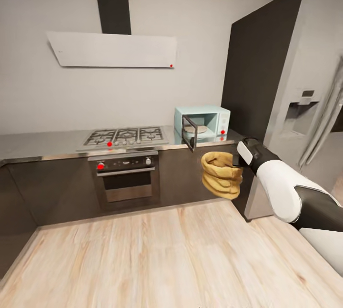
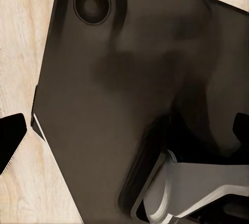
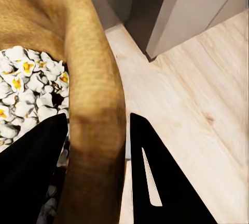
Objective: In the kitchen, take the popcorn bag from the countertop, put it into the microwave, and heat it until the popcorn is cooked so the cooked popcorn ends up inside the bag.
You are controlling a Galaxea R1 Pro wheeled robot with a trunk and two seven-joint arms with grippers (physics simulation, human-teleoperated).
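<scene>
In the head view, the tan popcorn bag (image 1: 221,174) hangs in the air in front of the dark cabinet fronts, below and just right of the microwave (image 1: 212,118). My right gripper (image 1: 237,160) is shut on its rolled rim from the right. The wrist view shows the rim (image 3: 98,78) pinched between the two black fingers (image 3: 161,172) of the right gripper (image 3: 97,119), with white popped popcorn (image 3: 31,89) inside. The mint-blue microwave stands on the grey countertop (image 1: 47,143) with its door (image 1: 189,132) swung open. My left gripper (image 2: 124,135) is open beside my dark body.
A gas hob (image 1: 126,136) and a built-in oven (image 1: 126,174) sit left of the microwave, under a white range hood (image 1: 114,50). A tall silver fridge (image 1: 305,107) with a dark side stands on the right. Wooden floor (image 1: 143,251) spreads in front.
</scene>
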